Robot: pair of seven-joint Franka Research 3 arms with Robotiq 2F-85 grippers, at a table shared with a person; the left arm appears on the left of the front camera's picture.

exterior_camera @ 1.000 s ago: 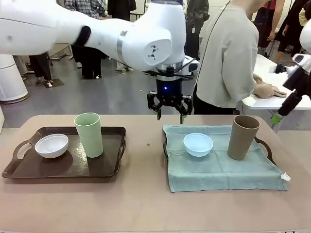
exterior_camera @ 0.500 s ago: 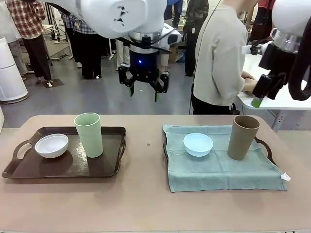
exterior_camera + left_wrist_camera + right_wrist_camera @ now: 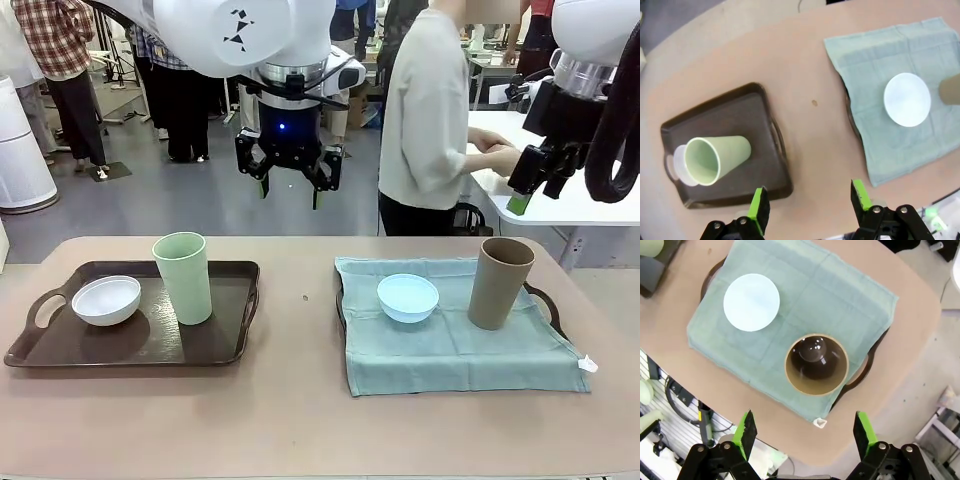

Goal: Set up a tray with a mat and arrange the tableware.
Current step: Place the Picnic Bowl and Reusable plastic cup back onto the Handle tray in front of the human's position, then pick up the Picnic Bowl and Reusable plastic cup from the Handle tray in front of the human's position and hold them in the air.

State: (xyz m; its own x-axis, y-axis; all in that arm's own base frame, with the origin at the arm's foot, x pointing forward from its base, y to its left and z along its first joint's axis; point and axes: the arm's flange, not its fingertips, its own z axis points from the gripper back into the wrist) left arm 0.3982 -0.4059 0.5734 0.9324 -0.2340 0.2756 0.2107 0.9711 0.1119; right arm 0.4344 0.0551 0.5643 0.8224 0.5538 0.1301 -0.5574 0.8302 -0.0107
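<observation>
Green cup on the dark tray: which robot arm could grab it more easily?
Probably left. The left fingers, open, hang nearer the green cup, seen below them in the left wrist view. The right fingers, also open, hang high over the brown cup.

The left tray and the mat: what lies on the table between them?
Between the left tray and the mat, only bare table with one small dark speck; the front view shows it.

blue bowl (image 3: 407, 297), tan tumbler (image 3: 500, 283) on mat (image 3: 450, 352)
</observation>
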